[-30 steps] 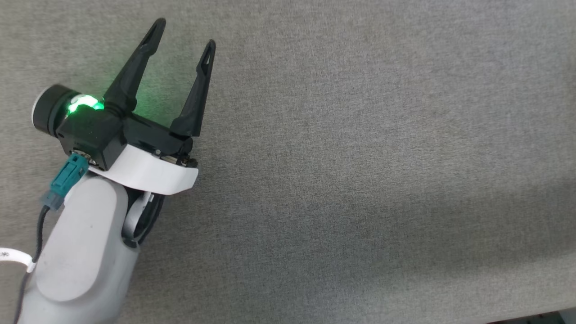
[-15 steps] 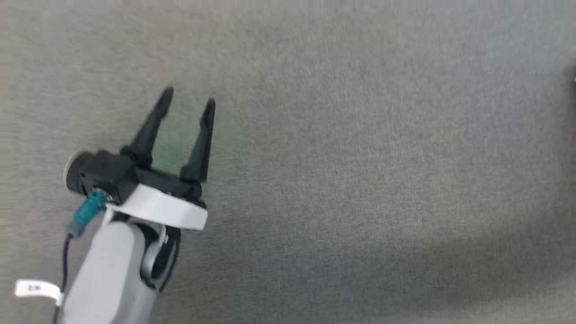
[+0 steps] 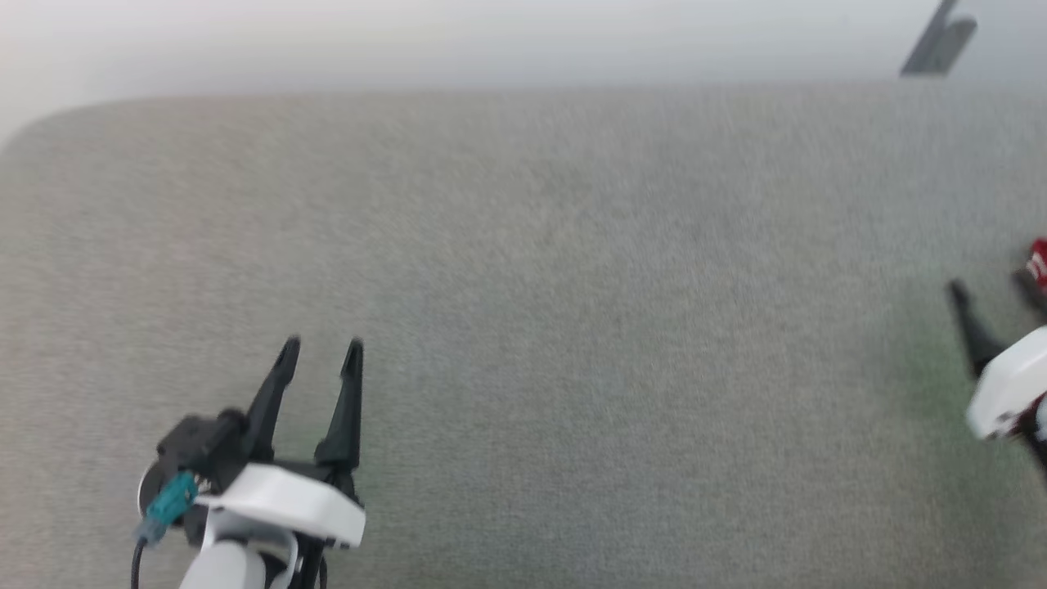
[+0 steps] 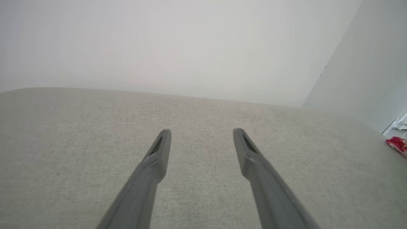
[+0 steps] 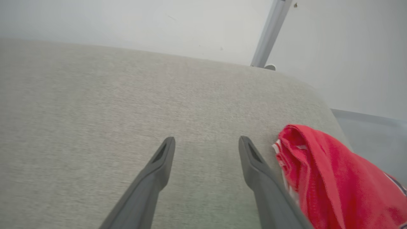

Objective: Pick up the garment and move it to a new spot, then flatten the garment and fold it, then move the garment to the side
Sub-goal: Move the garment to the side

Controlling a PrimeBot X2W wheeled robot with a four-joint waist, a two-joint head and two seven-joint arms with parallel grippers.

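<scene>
The garment [image 5: 327, 181] is a bunched heap of red cloth with a strip of white trim. It lies at the right end of the grey padded surface [image 5: 95, 111], just right of my right gripper's right finger and outside the gap. My right gripper [image 5: 206, 140] is open with bare surface between its fingers. In the head view it [image 3: 990, 285] sits at the right edge, with a sliver of the garment [image 3: 1039, 262] beyond it. My left gripper [image 3: 321, 350] is open and empty at the lower left, far from the garment [image 4: 397, 144].
The surface's rounded far edge [image 3: 491, 90] meets a pale wall. A grey metal post [image 5: 270, 31] rises behind the far right corner, seen blurred in the head view [image 3: 936, 41]. The surface drops off to the floor [image 5: 375, 133] right of the garment.
The head camera has swung upward, so the left gripper now shows lower in the picture. The surface's far edge, the right gripper and a bit of the red garment have come into view.
</scene>
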